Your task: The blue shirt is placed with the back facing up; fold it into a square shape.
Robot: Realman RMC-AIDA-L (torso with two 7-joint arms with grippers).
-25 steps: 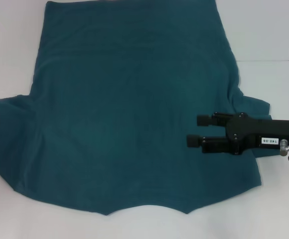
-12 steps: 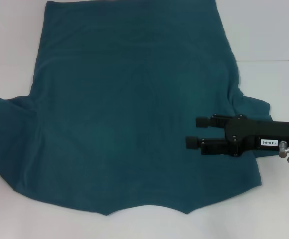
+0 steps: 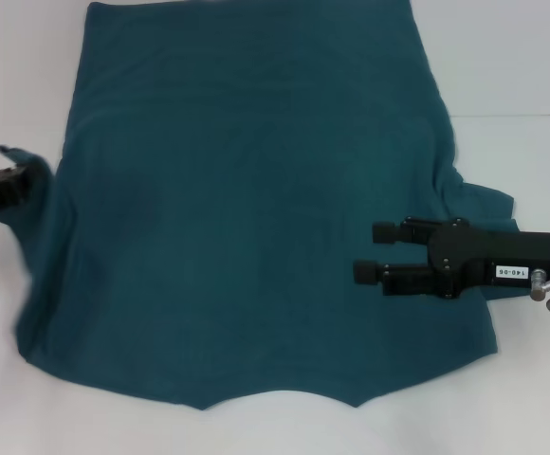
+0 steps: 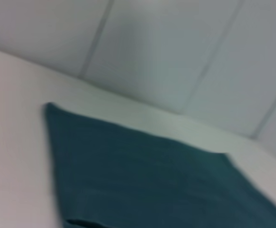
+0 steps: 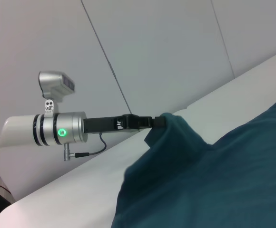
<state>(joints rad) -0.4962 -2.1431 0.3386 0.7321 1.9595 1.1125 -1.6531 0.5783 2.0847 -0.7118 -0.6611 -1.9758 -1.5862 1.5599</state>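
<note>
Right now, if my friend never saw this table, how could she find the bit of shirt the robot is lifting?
Start at the big blue shirt spread over the white table. Go to the shirt's left edge, where the left gripper pinches the sleeve. That sleeve is pulled up into a small peak, while the rest of the shirt lies flat; the right gripper hovers open over the other side.

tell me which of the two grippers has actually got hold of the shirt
The left gripper: its jaws are pinched on the blue shirt at the left sleeve, lifting it off the table. The right gripper just hovers over the shirt's right side, jaws open and empty.
</note>
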